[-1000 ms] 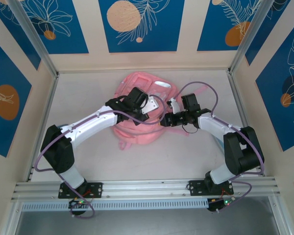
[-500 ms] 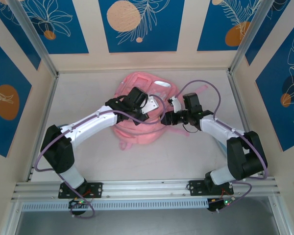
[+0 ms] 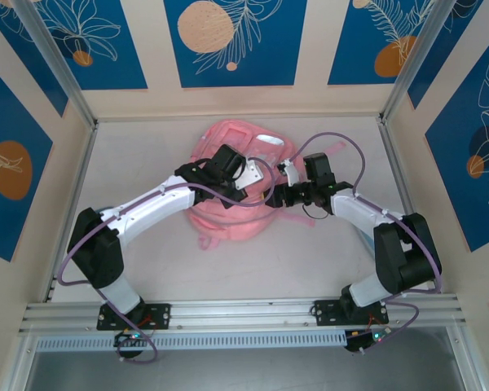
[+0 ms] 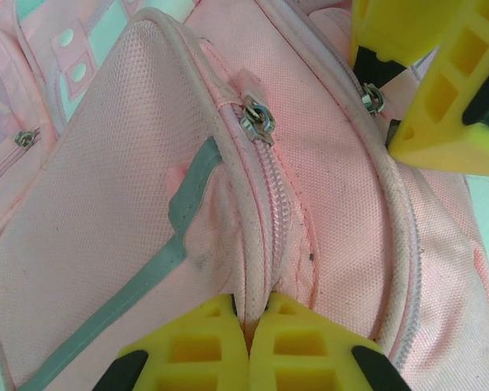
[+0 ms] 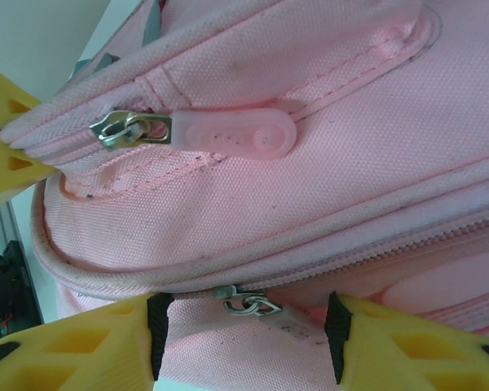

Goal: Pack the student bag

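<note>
The pink student bag (image 3: 220, 140) lies at the middle back of the table. My left gripper (image 3: 253, 186) rests on top of it, shut on a fold of the white piped seam (image 4: 253, 277) beside a closed zip. That zip's metal slider (image 4: 257, 124) sits farther along. My right gripper (image 3: 275, 198) is at the bag's right side, open, its fingers (image 5: 73, 346) either side of a small metal zip pull (image 5: 248, 305). A second slider with a pink rubber tab (image 5: 228, 134) lies higher on the same side. In the left wrist view the right gripper's yellow fingers (image 4: 444, 98) sit close by.
The pale table (image 3: 138, 171) has bare room left, right and in front of the bag. A pink strap (image 3: 332, 149) trails right from the bag. Patterned walls and metal posts (image 3: 403, 65) close in the back and sides.
My right gripper has risen a little and opened wider at the bag's right side. The left arm and the bag have stayed where they were.
</note>
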